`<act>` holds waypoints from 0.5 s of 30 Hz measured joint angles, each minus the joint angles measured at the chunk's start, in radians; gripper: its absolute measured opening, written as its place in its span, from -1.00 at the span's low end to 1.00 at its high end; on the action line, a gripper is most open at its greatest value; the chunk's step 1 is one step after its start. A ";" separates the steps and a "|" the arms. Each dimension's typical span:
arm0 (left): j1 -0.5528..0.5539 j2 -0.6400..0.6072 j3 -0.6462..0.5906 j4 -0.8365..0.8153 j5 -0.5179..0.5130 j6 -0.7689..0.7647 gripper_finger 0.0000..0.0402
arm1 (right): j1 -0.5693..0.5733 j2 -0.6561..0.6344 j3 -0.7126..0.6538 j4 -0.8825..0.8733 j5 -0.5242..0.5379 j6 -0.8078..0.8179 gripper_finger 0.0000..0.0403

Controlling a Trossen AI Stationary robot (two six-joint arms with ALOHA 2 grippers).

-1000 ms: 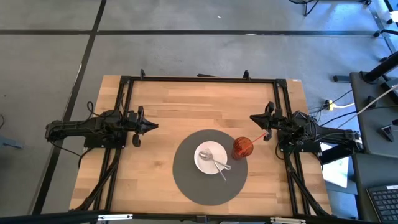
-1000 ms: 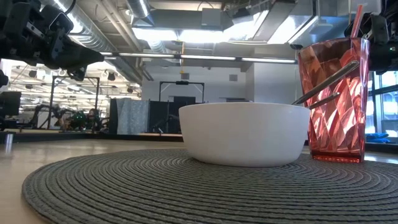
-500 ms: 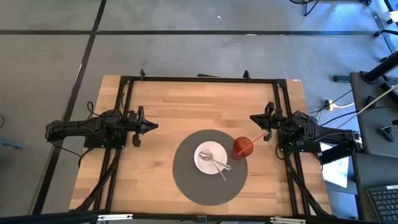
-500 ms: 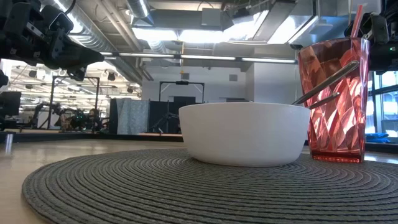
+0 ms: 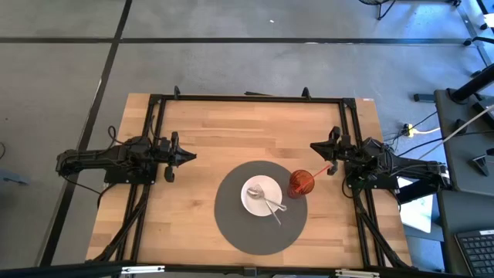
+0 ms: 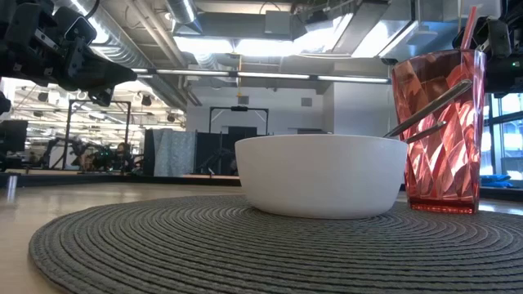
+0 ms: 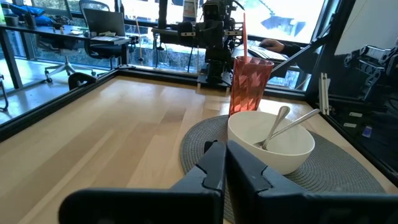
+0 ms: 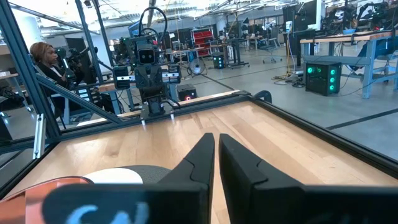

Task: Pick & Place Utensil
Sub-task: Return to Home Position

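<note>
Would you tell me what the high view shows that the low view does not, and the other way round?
Only the high view: the whole table, the left gripper and right gripper held apart over its two sides, and the spoon and fork lying inside the bowl. Only the low view: the bowl's outer wall seen side-on, and ceiling lights beyond the table. Both: the bowl, the glass beside it with the straw in it, and the mat beneath.

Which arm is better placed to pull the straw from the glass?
Likely right: the right gripper is nearer the orange glass, whose orange straw leans toward it; the left gripper waits farther off.
</note>
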 joint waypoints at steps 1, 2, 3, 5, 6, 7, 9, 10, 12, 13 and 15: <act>0.000 0.000 0.000 0.000 0.000 0.000 -0.97 | 0.000 0.000 0.000 0.000 0.000 0.000 -0.87; 0.000 0.000 0.000 0.000 0.000 0.000 -0.96 | 0.000 0.000 0.000 0.000 0.000 0.000 -0.87; 0.000 0.000 0.000 0.000 0.000 0.000 -0.96 | 0.000 0.000 0.000 0.000 0.000 0.000 -0.87; 0.000 0.000 0.000 0.000 0.000 0.000 -0.96 | 0.000 0.000 0.000 0.000 0.000 0.000 -0.87; 0.000 0.000 0.000 0.000 0.000 0.000 -0.97 | 0.000 0.000 0.000 0.000 0.000 0.000 -0.87; 0.000 0.000 0.000 0.000 0.000 0.000 -0.97 | 0.000 0.000 0.000 0.000 0.000 0.000 -0.87; 0.000 0.000 0.000 0.000 0.000 0.000 -0.98 | 0.000 0.000 0.000 0.000 0.000 0.000 -0.87; 0.000 0.000 0.000 0.000 0.000 0.000 -0.98 | 0.000 0.000 0.000 0.000 0.000 0.000 -0.87; 0.000 0.000 0.000 0.000 0.000 0.000 -0.98 | 0.000 0.000 0.000 0.000 0.000 0.000 -0.87; 0.000 0.000 0.000 0.000 0.000 0.000 -0.98 | 0.000 0.000 0.000 0.000 0.000 0.000 -0.87; 0.000 0.000 0.000 0.000 0.000 0.000 -0.97 | 0.000 0.000 0.000 0.000 0.000 0.000 -0.87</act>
